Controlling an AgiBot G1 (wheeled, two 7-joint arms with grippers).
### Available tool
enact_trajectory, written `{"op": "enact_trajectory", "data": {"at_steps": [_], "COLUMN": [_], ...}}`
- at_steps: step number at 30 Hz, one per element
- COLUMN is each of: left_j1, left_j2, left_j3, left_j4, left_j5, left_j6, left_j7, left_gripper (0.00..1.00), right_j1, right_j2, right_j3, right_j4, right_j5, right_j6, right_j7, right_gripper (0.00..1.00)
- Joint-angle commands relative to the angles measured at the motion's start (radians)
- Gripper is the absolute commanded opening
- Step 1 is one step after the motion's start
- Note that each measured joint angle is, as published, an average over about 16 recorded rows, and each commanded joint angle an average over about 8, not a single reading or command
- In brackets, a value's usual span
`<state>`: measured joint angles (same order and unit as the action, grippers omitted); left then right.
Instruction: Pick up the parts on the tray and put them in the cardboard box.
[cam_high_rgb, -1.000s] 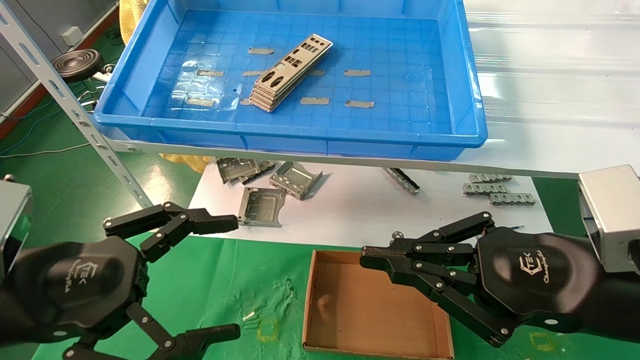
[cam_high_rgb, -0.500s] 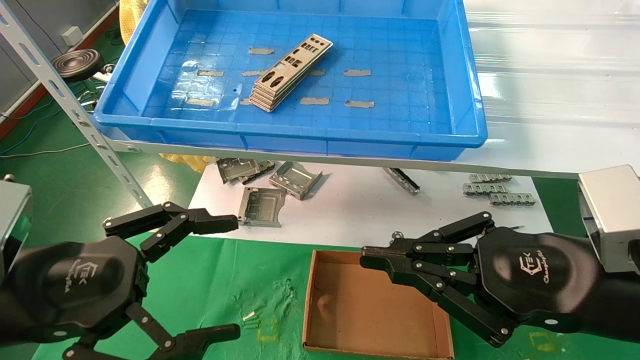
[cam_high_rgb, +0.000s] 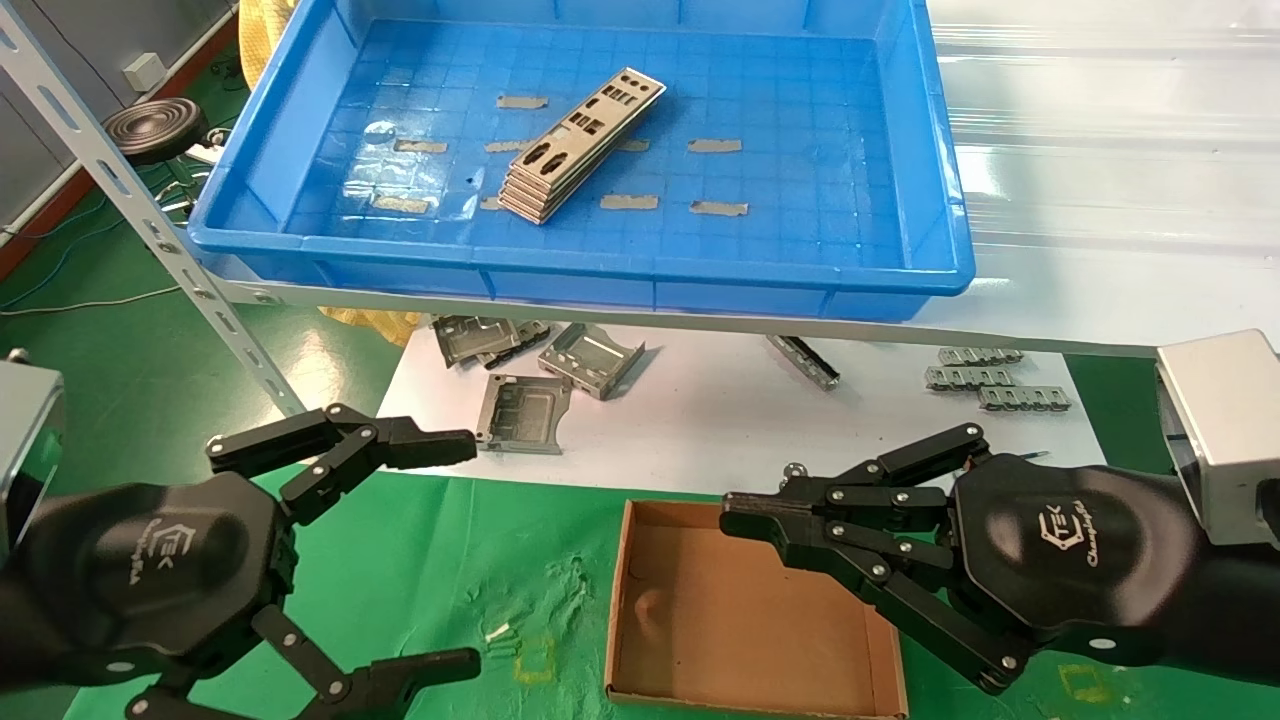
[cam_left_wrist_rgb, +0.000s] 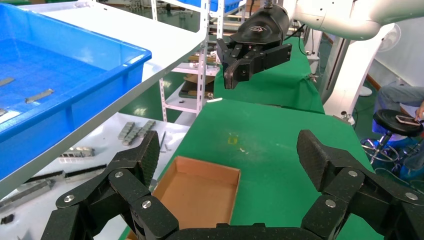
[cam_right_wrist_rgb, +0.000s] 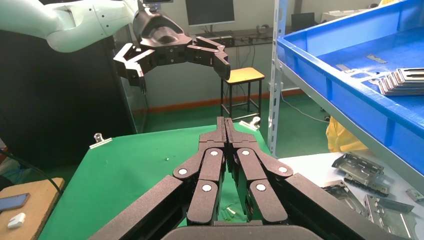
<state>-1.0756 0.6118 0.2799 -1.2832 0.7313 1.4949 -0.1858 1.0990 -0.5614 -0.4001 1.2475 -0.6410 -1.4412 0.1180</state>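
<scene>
Silver parts (cam_high_rgb: 580, 145) lie stacked in the blue tray (cam_high_rgb: 930, 170); left gripper (cam_high_rgb: 455, 550) fingers spread, right gripper (cam_high_rgb: 735, 515) fingers together above the empty cardboard box (cam_high_rgb: 740, 625).

The bench (cam_high_rgb: 440, 560) was covered in a green mat, with a white lower shelf beyond its far edge beneath a white shelf (cam_high_rgb: 1100, 200). A perforated grey metal strut (cam_high_rgb: 140, 210) slanted down from that shelf toward the floor. The floor (cam_high_rgb: 110, 340) was glossy green, with a red strip along the wall. A round black stool (cam_high_rgb: 155, 128) stood on it beside loose cables. In the right wrist view, a dark partition (cam_right_wrist_rgb: 65, 100) rose behind the bench, a monitor (cam_right_wrist_rgb: 210, 11) sat on a desk farther back, and a wooden-topped stool (cam_right_wrist_rgb: 242, 76) stood near a grey upright post (cam_right_wrist_rgb: 276, 75).
</scene>
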Motion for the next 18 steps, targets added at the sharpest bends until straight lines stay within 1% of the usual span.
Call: {"op": "enact_trajectory", "data": {"at_steps": [1,3,6,9,14,18], "left_j1": [0.001,-0.001,-0.016,-0.061,-0.193,-0.322], "left_j2": [0.000,0.000,0.004,0.019,0.076,0.150], "left_j3": [0.000,-0.001,-0.001,0.005,0.038,0.084], "left_j4": [0.000,-0.001,-0.002,0.003,0.055,0.156], "left_j5": [-0.001,0.001,0.009,0.036,0.131,0.236], "left_j6": [0.000,0.000,-0.010,-0.032,-0.080,-0.112], "left_j7": [-0.001,0.001,0.003,-0.004,-0.021,-0.017], "left_gripper": [1.00,1.00,1.00,1.00,1.00,1.00], "right_j1": [0.000,0.000,0.000,0.000,0.000,0.000], "right_j2": [0.000,0.000,0.000,0.000,0.000,0.000], "right_j3": [0.000,0.000,0.000,0.000,0.000,0.000], "right_j4": [0.000,0.000,0.000,0.000,0.000,0.000], "right_j5": [0.000,0.000,0.000,0.000,0.000,0.000], "right_j6": [0.000,0.000,0.000,0.000,0.000,0.000], "right_j7": [0.000,0.000,0.000,0.000,0.000,0.000], "right_gripper": [0.77,1.00,1.00,1.00,1.00,1.00]}}
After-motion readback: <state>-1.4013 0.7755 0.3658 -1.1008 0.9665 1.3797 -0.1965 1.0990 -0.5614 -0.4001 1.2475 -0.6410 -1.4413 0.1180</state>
